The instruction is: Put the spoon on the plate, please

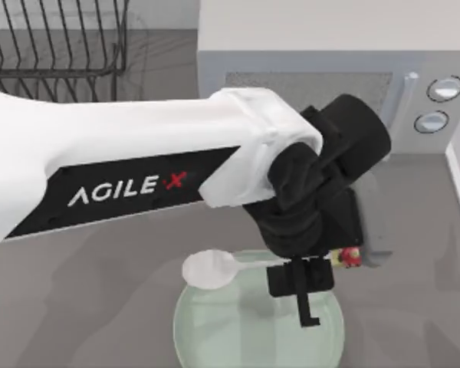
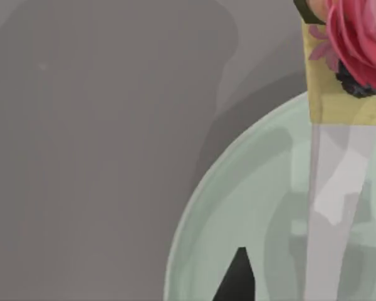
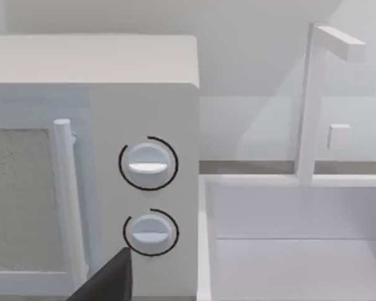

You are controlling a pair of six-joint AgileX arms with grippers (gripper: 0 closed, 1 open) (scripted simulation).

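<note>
Grey countertop runs beneath a rendered kitchen scene, with a wire dish rack (image 1: 57, 42) at the far left of the top view, a white microwave (image 1: 330, 54) at the back and a white sink (image 3: 288, 244) at the right edge. Reaching in from the left, the left arm (image 1: 123, 165) stretches across the counter, its left gripper (image 1: 300, 276) hanging over the far rim of the plate (image 1: 215, 337), the pale green disc at the front centre. Clamped in its fingers is the spoon (image 1: 215, 268), held near the ornamented end of the handle; the white bowl juts out to the left, just over the plate's rim, and whether it touches the plate cannot be told. The left wrist view shows the handle descending over the plate, the red-and-yellow knob uppermost. The likeliest trouble, judging from this pose: the bowl sits right at the rim, so letting go now could tip the spoon off onto the counter, and a drop from height could make it skid on the glossy surface. The right gripper (image 3: 106, 279) sits parked facing the microwave's two dials, its fingers' state impossible to tell. "AGILE X" is lettered in white on the left arm's black panel.
</note>
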